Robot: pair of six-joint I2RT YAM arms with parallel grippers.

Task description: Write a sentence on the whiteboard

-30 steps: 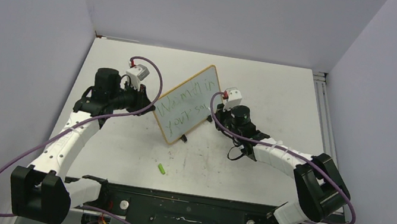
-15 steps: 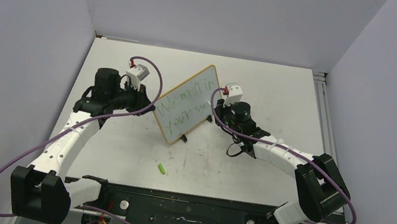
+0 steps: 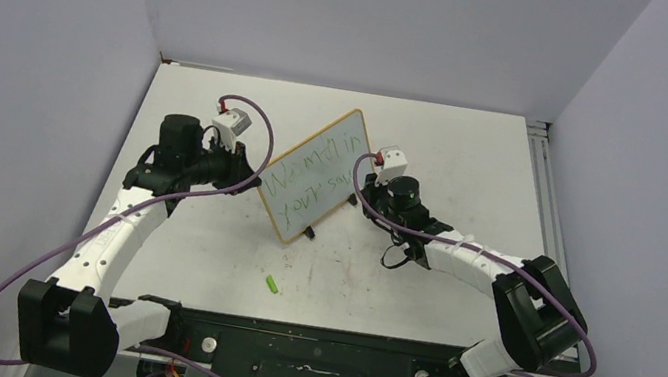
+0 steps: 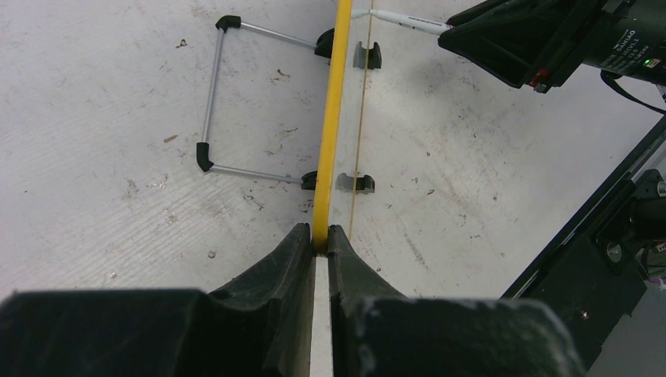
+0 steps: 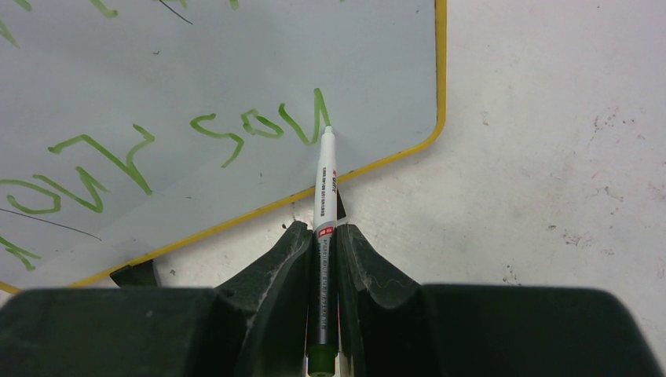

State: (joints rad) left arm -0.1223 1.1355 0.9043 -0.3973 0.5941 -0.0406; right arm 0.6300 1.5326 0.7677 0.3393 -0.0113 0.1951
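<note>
Right wrist: right pincer (image 5: 323, 229) clenched on white marker (image 5: 325, 177), tip at green handwritten sentence (image 5: 263, 126) on yellow-framed whiteboard (image 5: 361, 55); left pincer (image 4: 320, 232) clamping board edge.

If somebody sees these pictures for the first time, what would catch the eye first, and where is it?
The whiteboard stands at an angle in the middle of the table, green handwriting in two lines on it. The left gripper is shut on its yellow frame, and the right gripper holds a white marker with its tip at the end of the lower line. A small green piece lies alone nearer the arm bases.
</note>
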